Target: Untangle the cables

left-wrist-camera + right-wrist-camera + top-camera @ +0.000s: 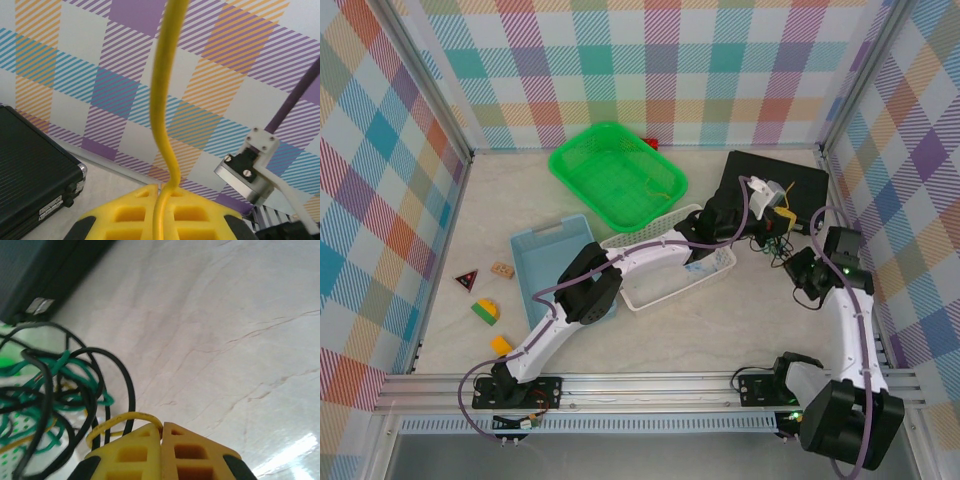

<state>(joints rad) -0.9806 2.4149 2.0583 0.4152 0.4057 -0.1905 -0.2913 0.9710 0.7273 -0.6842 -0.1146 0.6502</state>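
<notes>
Cables form one tangle of thin black, yellow and dark green wire at the right side of the pale marble-patterned surface. The tangle is just in front of the black ribbed hard case and near the white plastic basket. Left tool is closed on the thin yellow strand, which rises straight up from between its yellow fingers. Right tool is closed, pinching a loop of the same yellow strand at its fingertips. Thin black strand and dark green strand coil just left of the right tool.
</notes>
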